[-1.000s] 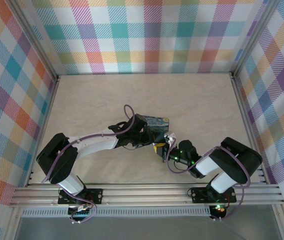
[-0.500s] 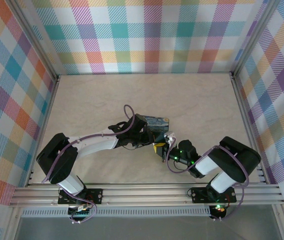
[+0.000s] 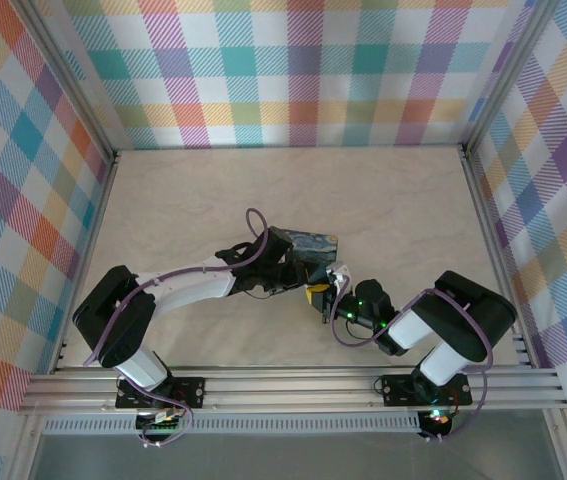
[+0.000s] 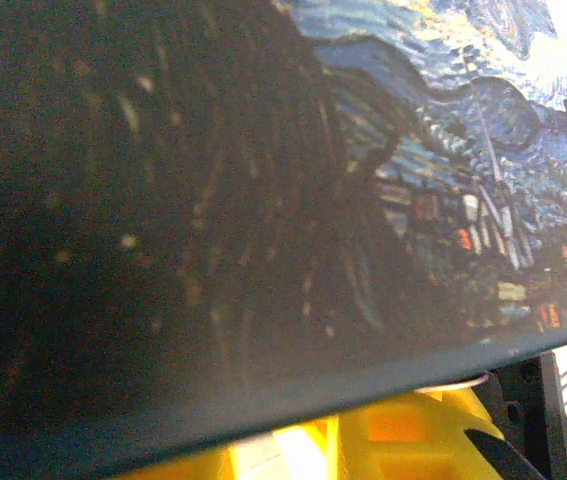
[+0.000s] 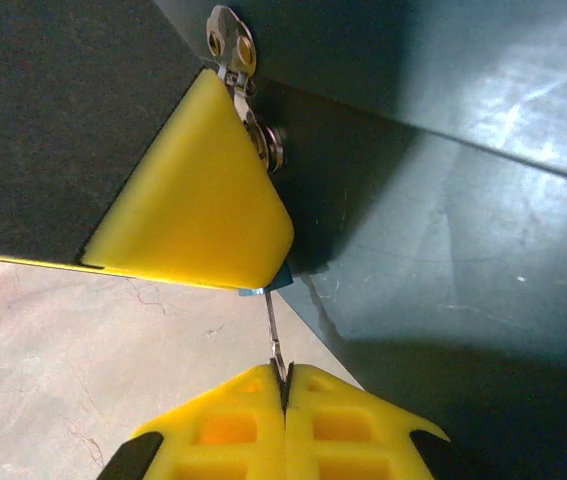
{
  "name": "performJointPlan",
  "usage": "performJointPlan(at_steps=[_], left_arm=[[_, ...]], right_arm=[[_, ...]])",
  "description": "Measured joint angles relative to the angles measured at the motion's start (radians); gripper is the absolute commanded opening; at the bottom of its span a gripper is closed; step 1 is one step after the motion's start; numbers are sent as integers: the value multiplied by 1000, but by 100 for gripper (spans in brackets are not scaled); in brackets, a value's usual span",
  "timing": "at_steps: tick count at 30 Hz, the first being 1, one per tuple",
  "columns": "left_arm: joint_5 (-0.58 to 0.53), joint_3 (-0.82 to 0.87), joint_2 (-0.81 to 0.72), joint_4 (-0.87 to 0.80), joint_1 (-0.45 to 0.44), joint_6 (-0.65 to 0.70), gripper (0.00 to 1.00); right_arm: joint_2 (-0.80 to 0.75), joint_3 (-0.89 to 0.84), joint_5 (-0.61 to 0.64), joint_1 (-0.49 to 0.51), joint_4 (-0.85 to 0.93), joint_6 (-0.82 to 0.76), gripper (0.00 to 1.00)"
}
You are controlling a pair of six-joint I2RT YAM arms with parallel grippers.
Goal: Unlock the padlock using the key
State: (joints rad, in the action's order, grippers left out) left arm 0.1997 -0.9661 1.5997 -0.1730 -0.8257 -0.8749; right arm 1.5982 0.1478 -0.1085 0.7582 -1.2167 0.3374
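Right wrist view: we note the right gripper [image 5: 283, 388] with its two yellow fingers pressed together on the key [image 5: 274, 335], pinching the near end of that thin pale metal piece. The key's long axis runs almost straight away from the fingertips, leaning slightly left, and its far end points into the padlock [image 5: 273, 287]. Of the padlock we see a small blue sliver. The rest is hidden behind one broad yellow finger [image 5: 198, 190] of the left gripper [image 3: 301, 278], which lies against the dark side of the box [image 5: 443, 210]. A pale metal hasp [image 5: 231, 40] with two holes sits at the top edge of that finger.

Top external view: the box [image 3: 315, 243] rests on the table [image 3: 193, 190] near its middle, and both grippers meet at its near edge. The left wrist view shows the box's painted night-sky face close up. We cannot see inside the box.

We cannot tell whether the left gripper's fingers are spread or closed.

Count: one box, one padlock, one key, one hasp, two grippers.
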Motion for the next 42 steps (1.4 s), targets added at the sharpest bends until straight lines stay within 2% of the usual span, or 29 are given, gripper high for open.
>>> performJointPlan(at_steps=[25,42], left_arm=[[-11,0,1,11,10,0,21],[-22,0,9,15,11,0,21]], right_arm=[[57,26,-24,-14,-49,-32,0],[54,44,-40,-19,-11,-30,0]])
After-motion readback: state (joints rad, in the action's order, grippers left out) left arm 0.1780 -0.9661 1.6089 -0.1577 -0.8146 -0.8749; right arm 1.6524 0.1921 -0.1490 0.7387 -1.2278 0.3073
